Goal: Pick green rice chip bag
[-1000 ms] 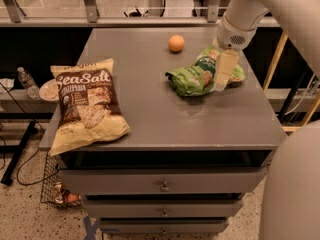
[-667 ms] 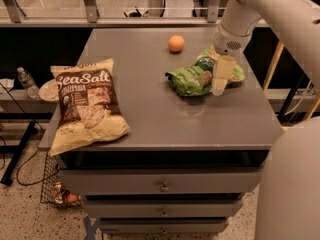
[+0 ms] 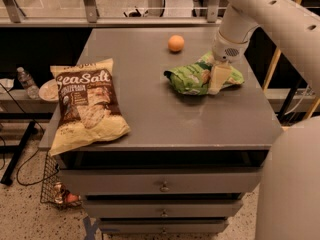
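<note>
The green rice chip bag point(image 3: 189, 78) lies crumpled on the right side of the grey cabinet top point(image 3: 165, 119). My gripper point(image 3: 218, 80) hangs from the white arm that comes in from the upper right. It is down at the bag's right part, in front of it and touching or nearly touching it. The part of the bag behind the gripper is hidden.
A large cream-and-brown "Sea Salt" bag point(image 3: 85, 104) lies at the front left of the top. An orange point(image 3: 175, 43) sits behind the green bag. A bottle point(image 3: 26, 82) and a plate point(image 3: 49, 90) are on a low shelf at left. A wire basket point(image 3: 54, 188) stands on the floor.
My gripper has moved a little down and to the left, closer onto the green bag. The bag has shifted and changed shape slightly; the orange and the Sea Salt bag have not moved.
</note>
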`<state>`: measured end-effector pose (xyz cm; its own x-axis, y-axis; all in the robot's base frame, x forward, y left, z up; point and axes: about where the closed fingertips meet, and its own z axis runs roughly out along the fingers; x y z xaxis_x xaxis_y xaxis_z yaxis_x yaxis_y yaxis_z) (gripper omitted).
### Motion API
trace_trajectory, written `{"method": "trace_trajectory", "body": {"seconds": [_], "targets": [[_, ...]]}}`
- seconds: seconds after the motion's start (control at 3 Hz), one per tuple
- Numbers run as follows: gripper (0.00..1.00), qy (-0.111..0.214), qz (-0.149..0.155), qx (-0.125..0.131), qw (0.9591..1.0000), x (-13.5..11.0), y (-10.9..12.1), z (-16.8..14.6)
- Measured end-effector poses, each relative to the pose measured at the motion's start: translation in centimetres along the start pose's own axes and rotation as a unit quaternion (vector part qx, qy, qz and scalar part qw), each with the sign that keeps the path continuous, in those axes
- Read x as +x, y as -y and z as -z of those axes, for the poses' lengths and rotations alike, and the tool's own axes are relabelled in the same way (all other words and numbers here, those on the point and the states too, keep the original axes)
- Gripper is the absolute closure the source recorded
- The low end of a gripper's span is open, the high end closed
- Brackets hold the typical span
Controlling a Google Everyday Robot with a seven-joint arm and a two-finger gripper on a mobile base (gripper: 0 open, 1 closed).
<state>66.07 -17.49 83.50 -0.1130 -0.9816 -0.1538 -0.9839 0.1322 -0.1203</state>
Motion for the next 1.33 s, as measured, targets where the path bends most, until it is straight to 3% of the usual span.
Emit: {"method": "trace_trajectory", "body": {"seconds": [0.33,0.67,1.0,1.33], "targets": [[0.64,0.005,-0.003,0.003,1.0000,0.0,0.0,0.3],[0.87,0.021,0.000,0.031,0.9993,-0.6,0.2,2.9],[1.00,0.039,0.013,0.078,0.9961,-1.4,0.2,7.3],[1.00,0.048,0.039,0.113,0.9917,-3.0,-0.2,11.6]]}}
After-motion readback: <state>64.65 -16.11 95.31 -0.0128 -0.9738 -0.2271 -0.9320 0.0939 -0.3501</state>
